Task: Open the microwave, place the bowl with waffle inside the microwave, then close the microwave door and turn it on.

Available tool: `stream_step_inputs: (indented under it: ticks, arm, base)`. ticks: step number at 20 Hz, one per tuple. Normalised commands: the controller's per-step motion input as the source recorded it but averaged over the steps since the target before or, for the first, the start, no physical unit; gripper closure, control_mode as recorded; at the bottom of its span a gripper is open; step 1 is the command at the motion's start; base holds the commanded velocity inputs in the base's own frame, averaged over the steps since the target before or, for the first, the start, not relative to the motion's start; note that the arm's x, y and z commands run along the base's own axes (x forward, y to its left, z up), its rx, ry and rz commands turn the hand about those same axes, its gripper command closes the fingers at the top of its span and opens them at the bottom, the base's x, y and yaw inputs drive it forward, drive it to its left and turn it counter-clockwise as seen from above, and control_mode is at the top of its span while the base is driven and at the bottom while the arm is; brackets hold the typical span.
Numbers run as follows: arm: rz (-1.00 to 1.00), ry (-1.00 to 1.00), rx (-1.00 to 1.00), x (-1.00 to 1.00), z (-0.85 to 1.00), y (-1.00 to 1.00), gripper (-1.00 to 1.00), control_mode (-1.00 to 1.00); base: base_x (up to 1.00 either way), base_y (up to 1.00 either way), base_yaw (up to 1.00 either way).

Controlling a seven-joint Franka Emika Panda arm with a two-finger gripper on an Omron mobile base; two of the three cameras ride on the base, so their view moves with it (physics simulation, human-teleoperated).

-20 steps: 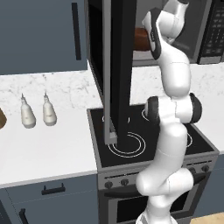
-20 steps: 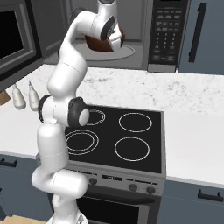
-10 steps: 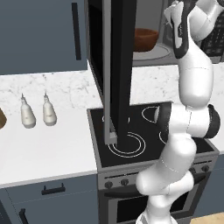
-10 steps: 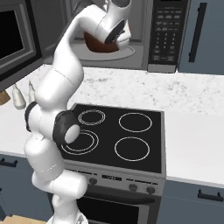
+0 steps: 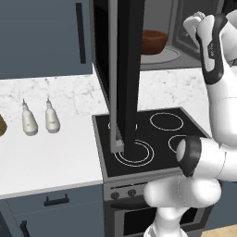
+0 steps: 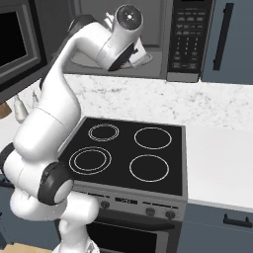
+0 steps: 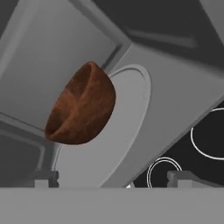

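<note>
Your microwave (image 6: 163, 39) sits above the stove (image 6: 133, 153), its door (image 5: 124, 74) swung wide open. The bowl (image 7: 81, 105) rests on the turntable (image 7: 118, 131) inside. Gripper (image 7: 111, 179) jaws are spread apart, holding nothing, backed off from the bowl.
</note>
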Motion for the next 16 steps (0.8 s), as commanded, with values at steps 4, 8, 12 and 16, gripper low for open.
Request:
stream_step_inputs:
  ticks: [4,8,12,16]
  arm:
    - [0.02,0.0,-0.08,-0.47,-0.05,0.17,-1.0,-1.0]
    - [0.06,-0.08,-0.03,-1.0,-0.11,0.35,-1.0,-1.0]
    - [0.07,-0.19,-0.08,-1.0,-0.03,0.27,-1.0,-1.0]
    - [0.0,-0.11,-0.23,-1.0,0.0,0.68,1.0,-1.0]
  base:
    - [0.0,0.0,0.0]
    - [0.0,0.0,0.0]
    - [0.0,0.0,0.0]
    - [0.0,0.0,0.0]
